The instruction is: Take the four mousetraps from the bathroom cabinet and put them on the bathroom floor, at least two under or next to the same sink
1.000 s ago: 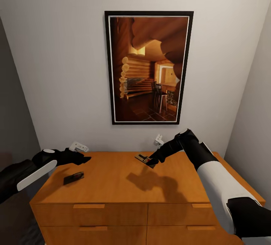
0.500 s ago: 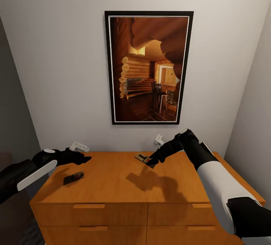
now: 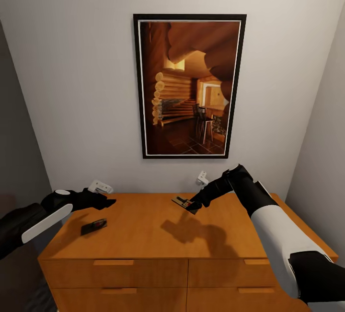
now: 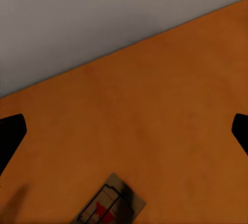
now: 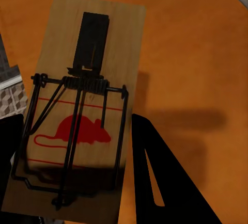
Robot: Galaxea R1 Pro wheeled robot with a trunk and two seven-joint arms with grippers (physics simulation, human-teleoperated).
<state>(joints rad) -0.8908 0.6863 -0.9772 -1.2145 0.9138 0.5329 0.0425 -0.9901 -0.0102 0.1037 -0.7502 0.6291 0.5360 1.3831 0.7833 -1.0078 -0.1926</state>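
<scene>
On the left of the orange-brown cabinet's point(image 3: 153, 235) flat top lies one mousetrap point(image 3: 93, 226), flat and dark in shadow. My left gripper point(image 3: 104, 202) hovers just above and behind it, open, its fingertips point(image 4: 10, 136) far apart over the wood, with the trap point(image 4: 109, 207) below them. My right gripper point(image 3: 194, 204) is shut on a second mousetrap point(image 3: 183, 202), held tilted above the cabinet's middle and casting a shadow on the top. Up close, that trap point(image 5: 77, 115) shows a tan board, black wire and a red mouse print between my fingers point(image 5: 150, 172).
A large framed picture point(image 3: 189, 86) hangs on the pale wall behind the cabinet. Two small white fittings point(image 3: 99, 186) point(image 3: 202, 178) are parts of my own wrists, one on each arm. Drawer handles point(image 3: 112, 262) line the front. Walls close in on both sides.
</scene>
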